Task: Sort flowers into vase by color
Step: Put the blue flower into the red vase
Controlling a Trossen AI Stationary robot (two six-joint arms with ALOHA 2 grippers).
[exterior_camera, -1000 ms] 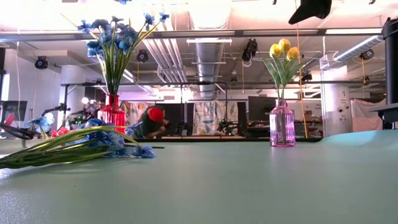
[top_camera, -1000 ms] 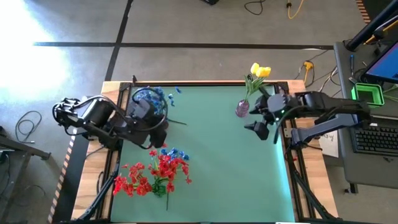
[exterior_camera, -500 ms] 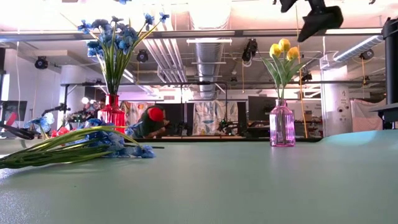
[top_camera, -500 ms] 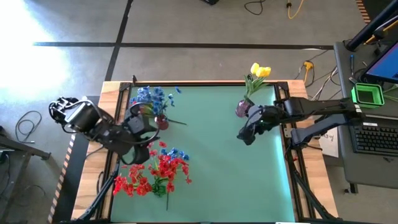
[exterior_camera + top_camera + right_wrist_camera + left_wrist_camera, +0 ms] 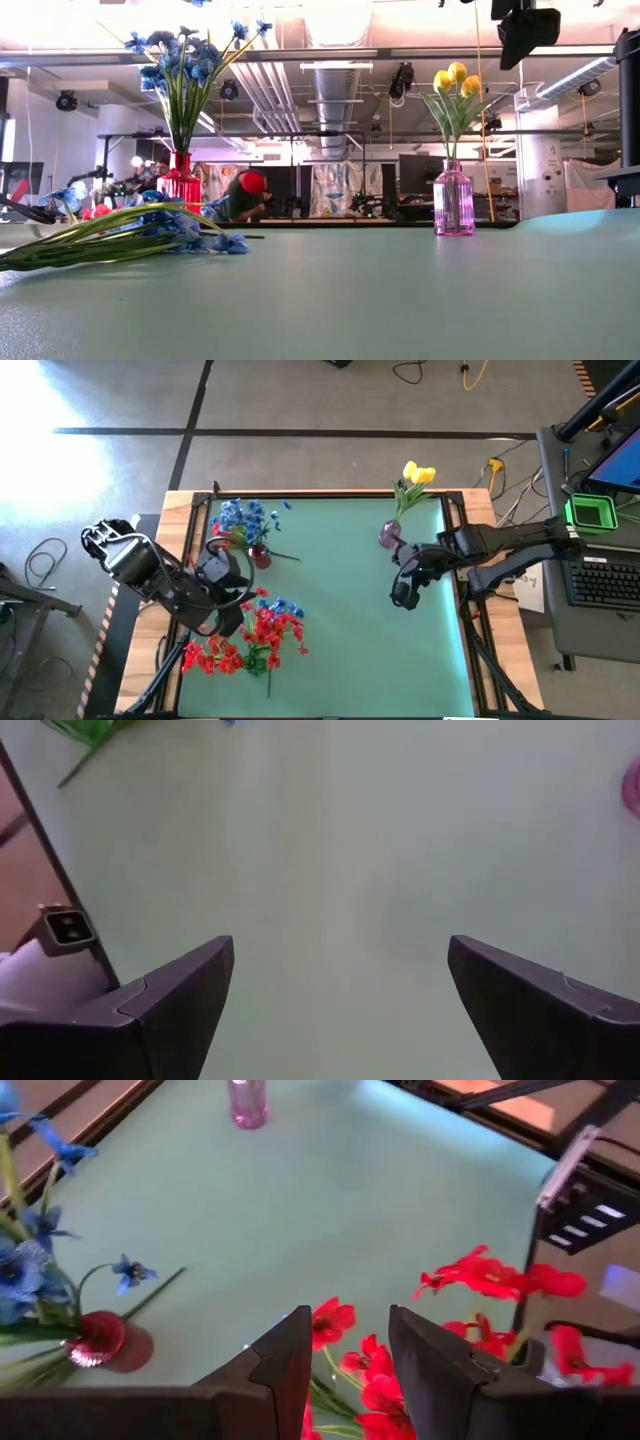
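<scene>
Hovering over the loose pile at the mat's left-front corner, the left gripper (image 5: 228,622) has its fingers partly apart w/ nothing between them, red flowers (image 5: 480,1275) right under the tips, prob. lining up a pick. Blue flowers (image 5: 243,517) already stand in the red vase (image 5: 181,181) and yellow ones (image 5: 452,78) in the pink vase (image 5: 453,200), so the reds plus a few blue stems (image 5: 150,228) lying flat are what's left. Right gripper (image 5: 405,595) hangs spread wide & empty over bare mat near the pink vase, turning as it lowers.
</scene>
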